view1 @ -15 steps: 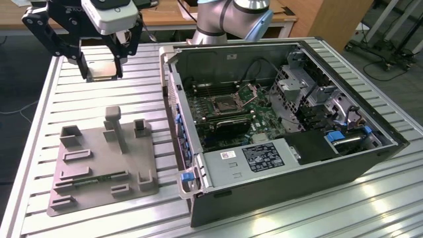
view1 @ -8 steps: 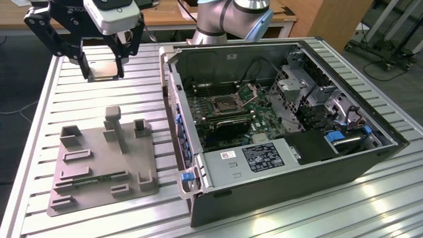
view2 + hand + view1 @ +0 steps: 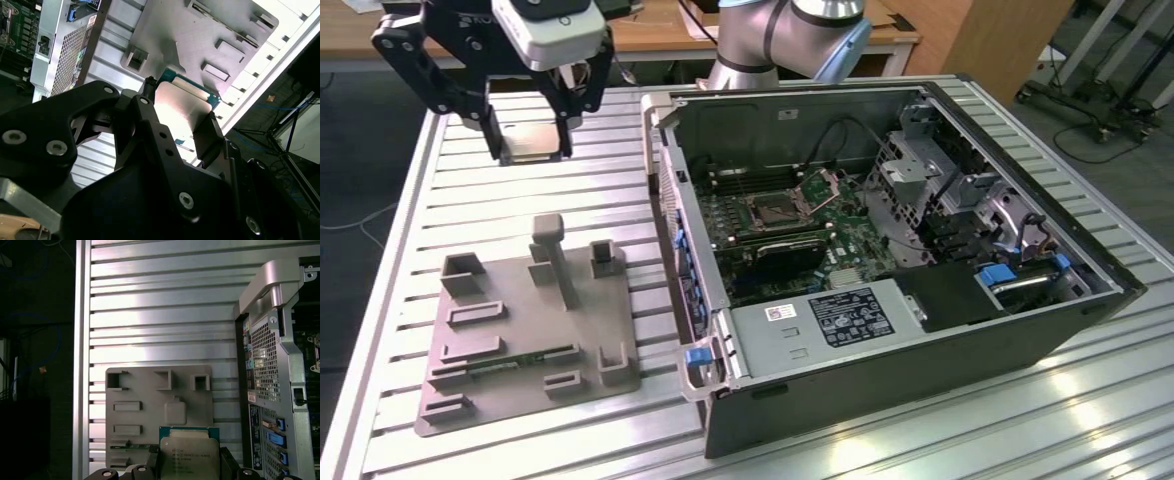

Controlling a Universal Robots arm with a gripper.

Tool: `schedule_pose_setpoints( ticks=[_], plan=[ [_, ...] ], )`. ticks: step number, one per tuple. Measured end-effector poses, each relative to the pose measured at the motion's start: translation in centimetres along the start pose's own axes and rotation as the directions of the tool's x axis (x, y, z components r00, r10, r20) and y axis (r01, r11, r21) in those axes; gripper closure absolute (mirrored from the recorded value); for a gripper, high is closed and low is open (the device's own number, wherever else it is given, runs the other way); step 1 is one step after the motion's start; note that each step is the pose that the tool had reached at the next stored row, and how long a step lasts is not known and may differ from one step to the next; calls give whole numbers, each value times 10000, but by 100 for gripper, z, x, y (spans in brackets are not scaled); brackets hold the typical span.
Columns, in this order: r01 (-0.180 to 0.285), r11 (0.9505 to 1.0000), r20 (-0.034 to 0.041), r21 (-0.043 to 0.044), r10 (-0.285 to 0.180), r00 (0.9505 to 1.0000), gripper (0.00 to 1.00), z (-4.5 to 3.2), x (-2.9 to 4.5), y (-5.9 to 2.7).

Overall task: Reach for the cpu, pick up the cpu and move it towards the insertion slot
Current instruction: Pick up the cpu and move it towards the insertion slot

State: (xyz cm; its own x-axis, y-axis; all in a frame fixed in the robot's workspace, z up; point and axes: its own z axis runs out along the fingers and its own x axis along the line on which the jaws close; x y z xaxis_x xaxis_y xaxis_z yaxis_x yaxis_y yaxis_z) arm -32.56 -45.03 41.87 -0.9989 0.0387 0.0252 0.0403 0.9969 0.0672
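Black fingers [image 3: 207,137] pinch the cpu [image 3: 181,106], its side edges between them

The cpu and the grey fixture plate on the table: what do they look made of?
The cpu: bright metal top plate that reflects light, on a thin green board rim, likely circuit laminate. The grey fixture plate: matte, uniform grey with raised blocks and pockets, probably plastic, possibly printed; the look leaves it open.
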Motion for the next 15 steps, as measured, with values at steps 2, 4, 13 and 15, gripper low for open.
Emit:
schedule_pose_setpoints(
  ticks=[2,4,13,15],
  plan=[
    [0,10000,0,-1,0,10000,46,1,-4,0],
    [0,10000,1,0,0,10000,46,1,-8,0],
    [0,10000,0,-4,0,10000,46,3,-37,1],
    [0,10000,0,-4,0,10000,46,4,-42,1]
  ],
)
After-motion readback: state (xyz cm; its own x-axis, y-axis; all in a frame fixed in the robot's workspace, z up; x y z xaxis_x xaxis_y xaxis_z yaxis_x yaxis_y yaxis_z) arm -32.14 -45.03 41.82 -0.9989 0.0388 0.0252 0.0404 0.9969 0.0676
